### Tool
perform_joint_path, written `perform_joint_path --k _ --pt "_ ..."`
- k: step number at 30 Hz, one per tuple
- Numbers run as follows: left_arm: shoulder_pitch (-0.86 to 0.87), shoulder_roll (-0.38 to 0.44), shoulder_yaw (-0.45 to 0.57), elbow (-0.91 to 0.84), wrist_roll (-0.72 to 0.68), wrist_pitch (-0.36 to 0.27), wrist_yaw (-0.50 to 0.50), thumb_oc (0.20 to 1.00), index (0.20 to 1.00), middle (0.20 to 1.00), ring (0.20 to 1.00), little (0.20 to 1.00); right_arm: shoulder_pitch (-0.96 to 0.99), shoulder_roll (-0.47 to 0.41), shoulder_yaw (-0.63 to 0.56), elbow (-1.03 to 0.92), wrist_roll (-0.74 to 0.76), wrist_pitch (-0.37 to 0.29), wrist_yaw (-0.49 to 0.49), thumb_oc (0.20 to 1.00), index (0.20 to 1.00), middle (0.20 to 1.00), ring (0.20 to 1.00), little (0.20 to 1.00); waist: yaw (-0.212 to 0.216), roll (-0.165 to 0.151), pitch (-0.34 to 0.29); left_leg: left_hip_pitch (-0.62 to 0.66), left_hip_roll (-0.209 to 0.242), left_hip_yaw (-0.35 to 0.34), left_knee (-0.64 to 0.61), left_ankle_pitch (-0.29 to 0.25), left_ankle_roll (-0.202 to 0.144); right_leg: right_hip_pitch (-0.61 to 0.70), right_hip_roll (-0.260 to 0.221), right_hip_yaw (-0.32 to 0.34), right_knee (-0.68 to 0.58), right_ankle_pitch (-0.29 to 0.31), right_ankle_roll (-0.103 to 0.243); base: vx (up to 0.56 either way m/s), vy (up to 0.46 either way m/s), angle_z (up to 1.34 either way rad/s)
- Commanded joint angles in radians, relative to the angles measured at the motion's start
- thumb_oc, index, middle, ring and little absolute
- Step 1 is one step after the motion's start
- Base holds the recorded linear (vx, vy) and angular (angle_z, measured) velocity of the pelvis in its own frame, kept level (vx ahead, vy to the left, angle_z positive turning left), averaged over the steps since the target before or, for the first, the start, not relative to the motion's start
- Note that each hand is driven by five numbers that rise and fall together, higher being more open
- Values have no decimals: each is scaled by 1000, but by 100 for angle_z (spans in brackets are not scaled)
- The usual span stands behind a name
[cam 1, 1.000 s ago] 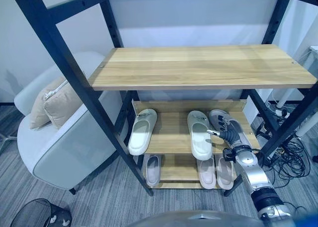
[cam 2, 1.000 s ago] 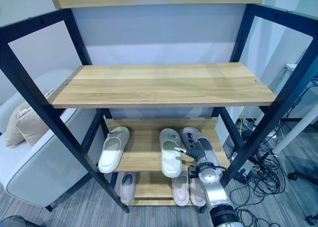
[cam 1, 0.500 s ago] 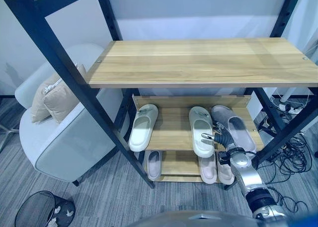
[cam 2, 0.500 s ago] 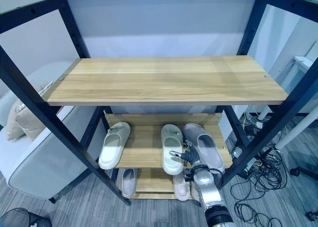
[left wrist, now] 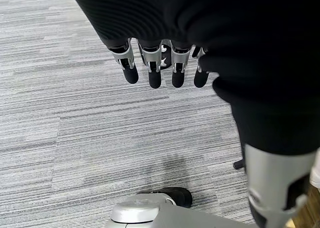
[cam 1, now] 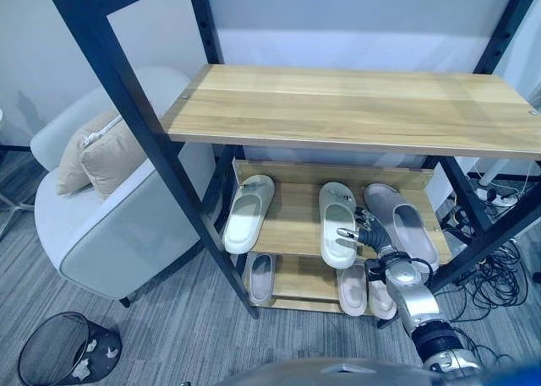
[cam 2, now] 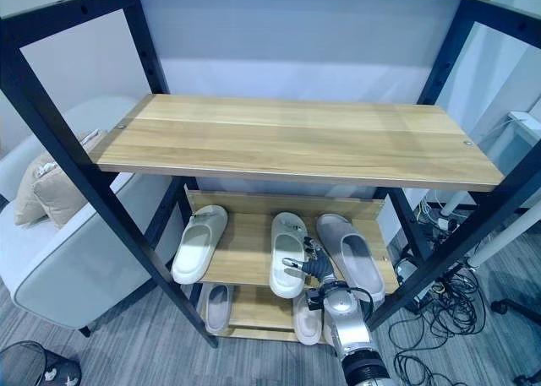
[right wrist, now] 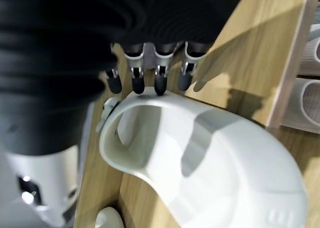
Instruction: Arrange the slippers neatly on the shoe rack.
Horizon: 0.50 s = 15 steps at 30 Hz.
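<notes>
On the rack's middle shelf (cam 1: 292,225) lie a white slipper (cam 1: 247,213) at the left, a second white slipper (cam 1: 338,224) in the middle and a grey slipper (cam 1: 401,225) at the right. My right hand (cam 1: 372,234) reaches in between the middle white slipper and the grey one. In the right wrist view its straight fingers (right wrist: 159,83) rest their tips on the rim of the white slipper (right wrist: 200,158). Three more pale slippers (cam 1: 261,278) lie on the bottom shelf. My left hand (left wrist: 160,63) hangs open over the grey carpet, holding nothing.
A wide bare wooden board (cam 1: 355,107) spans the rack above the slippers, between black posts (cam 1: 144,124). A grey armchair (cam 1: 118,234) with a beige cushion (cam 1: 101,158) stands left of the rack. A mesh wastebasket (cam 1: 68,352) sits at lower left, and cables (cam 1: 499,276) lie at the right.
The camera has shifted. My right hand has come off the grey slipper and moved left to the middle white slipper's edge.
</notes>
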Motion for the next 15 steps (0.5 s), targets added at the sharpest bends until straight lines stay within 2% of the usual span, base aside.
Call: perform_joint_path --k 1,10,15 --pt "-39 -138 -37 101 1 -11 -3 1000 1000 1000 1000 1000 -59 11 -37 -5 -23 -58 -7 1000 1000 1000 1000 1000 28 -23 24 -9 2 -58 7 13 34 49 -87 -36 11 -29 56 -4 8 4" --pt "-35 -140 -39 105 2 -22 -3 1000 1000 1000 1000 1000 -78 23 -16 25 -24 -64 4 1000 1000 1000 1000 1000 37 -22 30 -14 0 -66 7 17 33 51 -89 -45 11 -29 55 0 0 0" --pt "-36 -145 -46 108 -1 -24 -4 1000 1000 1000 1000 1000 -89 68 -8 31 -6 -47 3 1000 1000 1000 1000 1000 44 -23 33 -16 1 -71 7 18 33 53 -90 -53 11 -32 55 12 10 5"
